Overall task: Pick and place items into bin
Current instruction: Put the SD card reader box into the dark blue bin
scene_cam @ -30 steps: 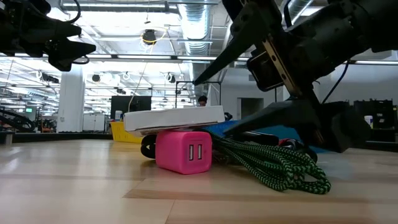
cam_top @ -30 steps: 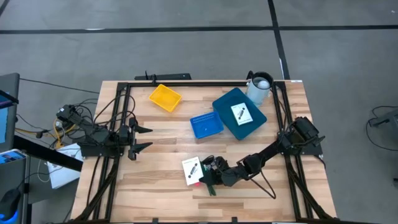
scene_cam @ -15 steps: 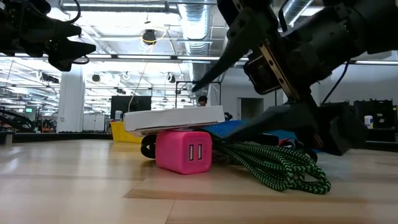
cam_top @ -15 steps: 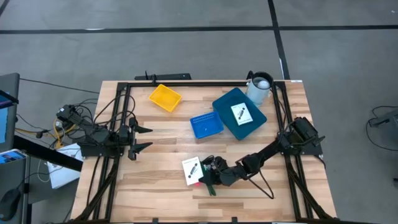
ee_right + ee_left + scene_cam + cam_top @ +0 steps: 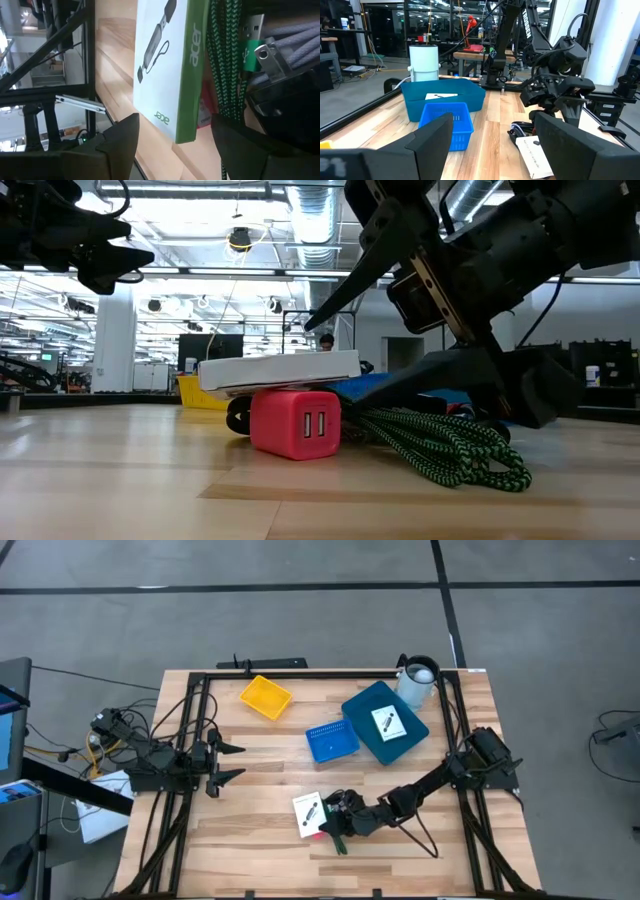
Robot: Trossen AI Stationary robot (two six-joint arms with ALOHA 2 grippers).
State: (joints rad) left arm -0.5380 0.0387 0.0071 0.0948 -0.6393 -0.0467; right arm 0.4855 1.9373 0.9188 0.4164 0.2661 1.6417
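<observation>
Right gripper [image 5: 340, 823], jaws spread, sits low at lower centre of the high view over the cord [image 5: 440, 445], beside the red block [image 5: 295, 422] and box [image 5: 309, 813]; left gripper [image 5: 232, 762] waits open at left; blue bin [image 5: 331, 741] lies upper centre.

Both arms: dark/black, jointed segments, boxy housings at joints, black cables looped along links. Right arm [image 5: 440, 783]: slim black links, chunky black base block by table edge, thin cable trailing under forearm. Left arm [image 5: 165, 766]: black, w/ tangle of black cables plus some yellow/white wiring at its rear. White "TROSSEN" lettering runs down one upright link [image 5: 526, 24]. Right gripper [image 5: 343, 819] & left gripper [image 5: 228, 762]: matte black, pointed wedge-shaped fingers [image 5: 120, 137]. Gripper body shows pale metal edge strip w/ small screws [image 5: 433, 275].
</observation>
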